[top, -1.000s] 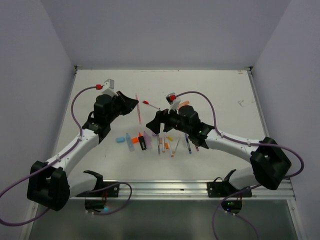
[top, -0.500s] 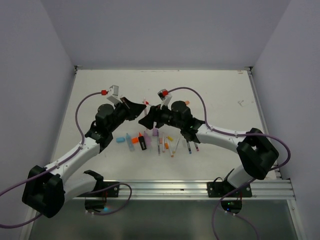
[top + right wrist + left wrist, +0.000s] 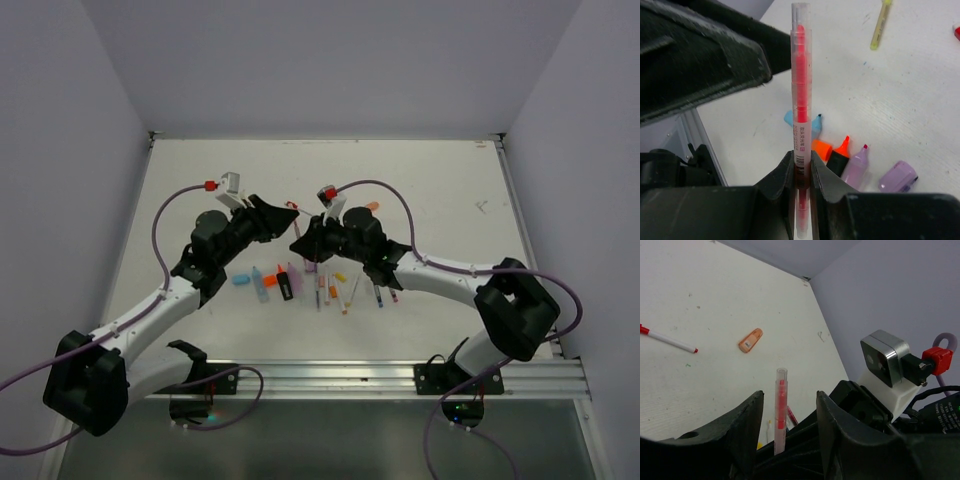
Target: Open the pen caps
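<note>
A thin red highlighter pen (image 3: 801,75) with a clear barrel and a clear end cap (image 3: 800,12) stands upright in my right gripper (image 3: 801,157), which is shut on its lower part. My left gripper (image 3: 788,397) is open around the pen's upper end (image 3: 780,405), its fingers (image 3: 747,425) standing apart from the barrel on both sides. From above, both grippers meet over the table's middle, left gripper (image 3: 283,213) facing right gripper (image 3: 303,238). Loose caps lie below: orange (image 3: 821,148), light blue (image 3: 789,117), purple (image 3: 897,176).
Uncapped highlighters lie in a row under the grippers: orange (image 3: 838,156), purple (image 3: 856,167), light blue (image 3: 816,122). Several thin pens (image 3: 335,288) lie right of them. Further back lie an orange cap (image 3: 750,340), a red-capped pen (image 3: 667,339) and a yellow pen (image 3: 880,22).
The left arm carried the red pen right to the right gripper. The right gripper has shut on it. The left gripper has opened and let it go.
</note>
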`<control>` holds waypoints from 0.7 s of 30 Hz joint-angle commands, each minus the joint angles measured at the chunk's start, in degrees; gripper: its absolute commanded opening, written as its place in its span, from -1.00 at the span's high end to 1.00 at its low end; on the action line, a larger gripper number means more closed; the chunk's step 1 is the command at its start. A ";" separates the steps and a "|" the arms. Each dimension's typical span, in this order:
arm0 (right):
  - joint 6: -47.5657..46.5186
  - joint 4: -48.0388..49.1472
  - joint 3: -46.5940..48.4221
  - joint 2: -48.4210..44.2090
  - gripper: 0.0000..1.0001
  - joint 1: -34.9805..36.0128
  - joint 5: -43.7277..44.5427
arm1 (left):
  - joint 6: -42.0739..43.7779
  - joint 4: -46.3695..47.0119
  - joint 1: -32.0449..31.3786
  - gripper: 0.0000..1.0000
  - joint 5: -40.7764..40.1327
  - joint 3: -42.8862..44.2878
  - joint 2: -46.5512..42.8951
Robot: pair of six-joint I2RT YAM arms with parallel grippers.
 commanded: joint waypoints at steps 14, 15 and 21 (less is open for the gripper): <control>-5.43 -2.66 -2.97 -4.20 1.00 0.22 -0.91 | 4.60 1.80 -1.97 0.13 2.16 3.37 4.82; -5.43 -2.74 -2.97 -4.20 1.00 0.22 -0.91 | 4.69 1.54 -2.32 0.16 1.46 3.55 4.73; -5.96 -3.18 -3.32 -4.11 1.00 0.22 -1.00 | 5.39 0.92 -3.29 0.45 -0.56 4.17 4.38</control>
